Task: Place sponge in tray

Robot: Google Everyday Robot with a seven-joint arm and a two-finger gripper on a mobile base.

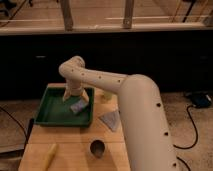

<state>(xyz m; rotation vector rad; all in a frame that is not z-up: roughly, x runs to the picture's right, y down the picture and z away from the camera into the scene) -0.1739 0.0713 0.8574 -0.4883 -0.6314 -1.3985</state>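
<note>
The white arm reaches from the lower right across the bench and bends down into the tray, a shallow dark green rectangle at the bench's back left. The hand hangs over the tray's right half, pointing down; it is spread open.

The sponge — a small light blue-grey block — sits inside the tray near its right rim, directly under the hand and tilted a little. Whether the hand touches it is unclear.

Outside the tray lie 4 other things: a small pale yellow object near the tray's back right corner, a flat grey triangular piece just right of the tray, a dark round cup-like object nearer the front, and a long yellow object at the front left, well apart from the tray.
</note>
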